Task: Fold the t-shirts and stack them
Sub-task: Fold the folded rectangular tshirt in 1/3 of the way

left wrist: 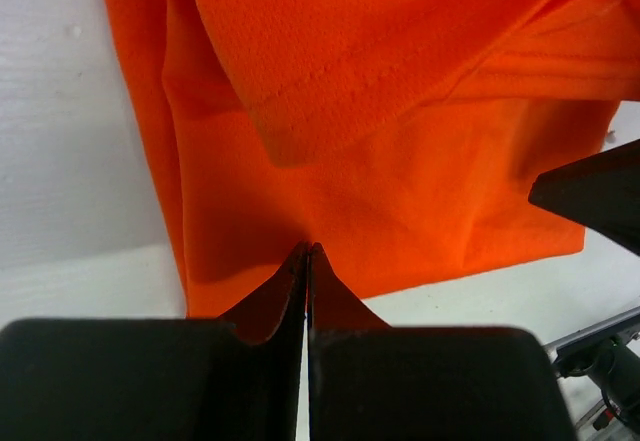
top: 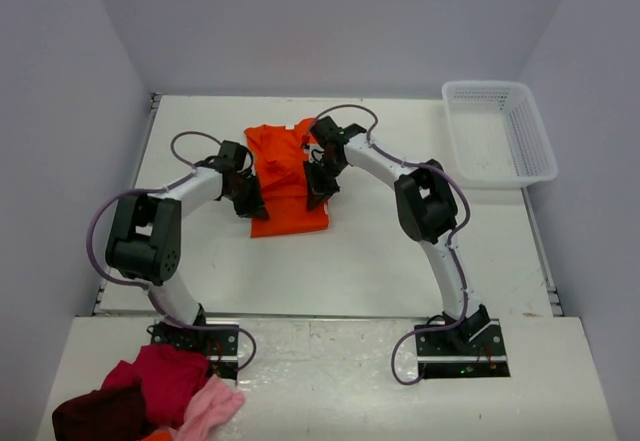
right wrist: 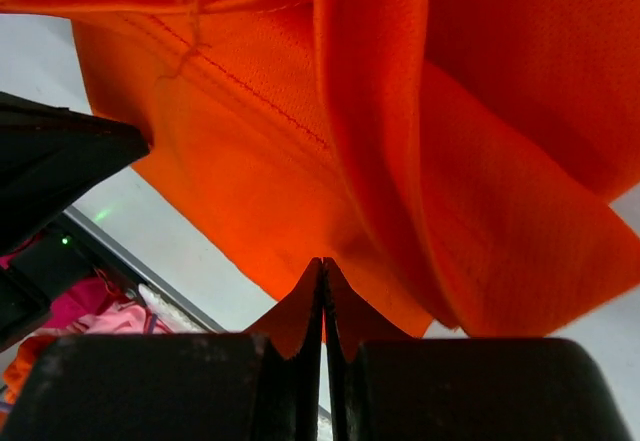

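One orange t-shirt [top: 290, 201] lies partly folded at the middle of the white counter [top: 400, 261], between the two arms. At its left side the left fingers [left wrist: 280, 301] are pressed together on the cloth's edge. The right fingers [right wrist: 295, 311] pinch the opposite side, where the cloth hangs in folds. A white basket [top: 500, 182] sits at the far right corner, and a heap of red and pink clothes [top: 150, 391] lies by the left base.

Robotics lab test cell indicated. A white tabletop [top: 380, 271] is enclosed on three sides by plain pale walls [top: 60, 111]. Two white-and-black arms [top: 425, 206] are bolted to black base plates [top: 455, 353] at the bottom of the frame, with purple cabling [top: 100, 223] left exposed. A white mesh basket [top: 497, 131] is placed at upper right.
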Tool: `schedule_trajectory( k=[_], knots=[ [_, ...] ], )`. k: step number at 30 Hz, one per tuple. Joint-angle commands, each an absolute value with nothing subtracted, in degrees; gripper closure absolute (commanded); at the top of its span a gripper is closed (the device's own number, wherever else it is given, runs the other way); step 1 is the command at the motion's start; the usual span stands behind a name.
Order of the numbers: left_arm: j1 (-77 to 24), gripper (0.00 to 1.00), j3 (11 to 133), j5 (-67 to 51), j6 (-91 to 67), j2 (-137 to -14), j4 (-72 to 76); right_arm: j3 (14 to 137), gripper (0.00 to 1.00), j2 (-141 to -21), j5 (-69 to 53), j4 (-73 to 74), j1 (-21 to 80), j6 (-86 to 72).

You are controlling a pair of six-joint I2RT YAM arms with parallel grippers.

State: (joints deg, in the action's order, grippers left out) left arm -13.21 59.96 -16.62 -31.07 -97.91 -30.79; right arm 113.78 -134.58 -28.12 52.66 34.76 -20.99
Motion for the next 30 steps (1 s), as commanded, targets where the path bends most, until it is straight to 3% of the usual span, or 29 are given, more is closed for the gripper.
schedule_trajectory(
  k=[1,7,13,20,30],
  knots=[
    [-13.45,1.0,59.94,-19.78,-31.73,-100.1,-24.88,116.28,1.0,-135.0,-31.11,50.8,35.33,-21.88],
    [-13.62,1.0,62.57,-19.95,-31.29,-105.11,-24.78,112.6,1.0,-135.71,-32.08,49.84,35.33,-22.5],
    [-13.89,1.0,62.14,-18.11,-31.38,-104.86,-27.77,98.72,1.0,-130.01,-31.03,43.16,35.33,-25.75],
    [-14.85,1.0,55.55,-16.87,-31.81,-98.63,-30.41,83.61,1.0,-124.73,-29.45,36.4,35.24,-28.91],
    [-22.67,1.0,48.69,-16.53,-35.85,-88.16,-35.06,71.46,1.0,-116.82,-27.86,33.14,35.33,-29.62]
  ],
)
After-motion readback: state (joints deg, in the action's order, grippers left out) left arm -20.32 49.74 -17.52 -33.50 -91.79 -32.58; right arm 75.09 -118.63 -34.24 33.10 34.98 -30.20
